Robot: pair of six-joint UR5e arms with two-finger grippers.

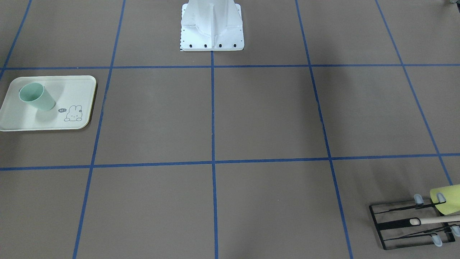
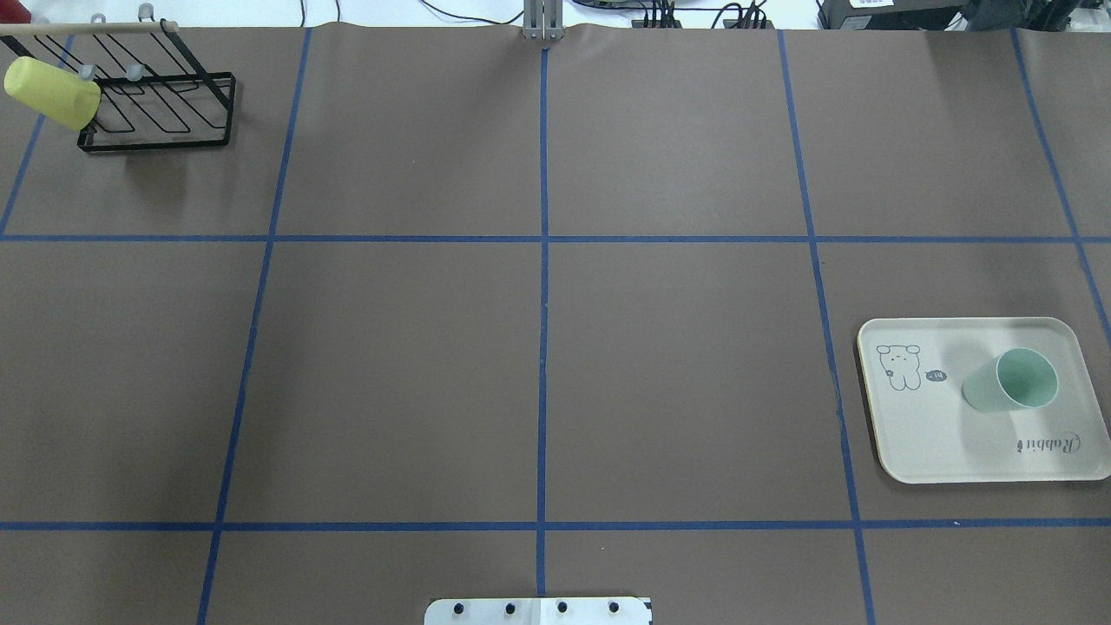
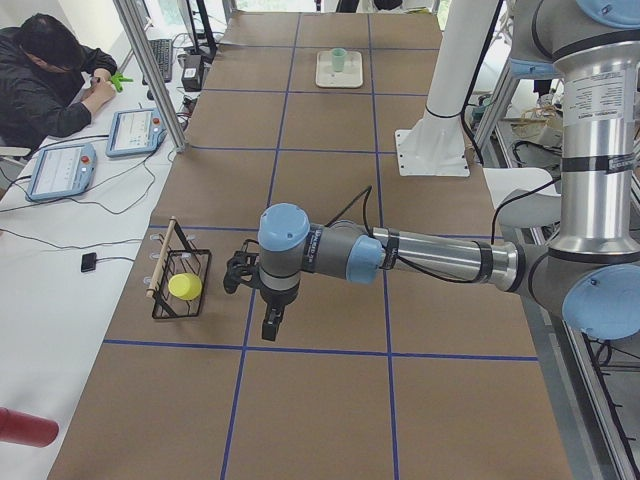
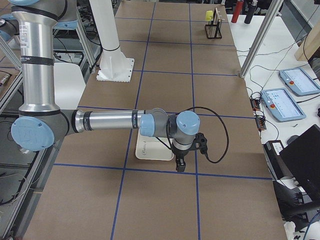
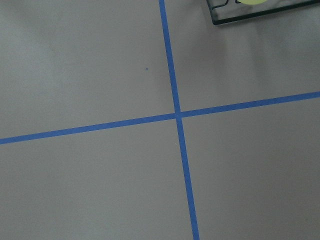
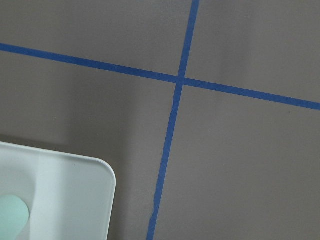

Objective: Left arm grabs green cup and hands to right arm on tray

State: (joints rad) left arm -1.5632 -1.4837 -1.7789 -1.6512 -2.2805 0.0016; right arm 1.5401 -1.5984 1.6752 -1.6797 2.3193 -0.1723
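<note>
a wide table (image 2: 677, 391) covered in brown paper fills the room's middle, marked into large squares by blue tape lines (image 2: 543, 347). the robot's white pedestal base (image 1: 212, 28) is bolted at one long edge. on a white desk along the opposite side, a person (image 3: 50, 80) in black leans beside two teach pendants (image 3: 140, 132).

the left arm (image 3: 430, 258) reaches low over the table near a black wire rack (image 2: 161, 113), which carries a yellow-green cup (image 2: 50, 93) upside down. the right arm (image 4: 110, 121) reaches out low beside the tray (image 2: 920, 434).

the left gripper (image 3: 271, 325) and right gripper (image 4: 180, 164) point down; whether either is spread or pressed together i cannot tell.

the green cup (image 2: 1011, 382) stands mouth up on the tray, beside its bunny drawing, at the table's right end.
</note>
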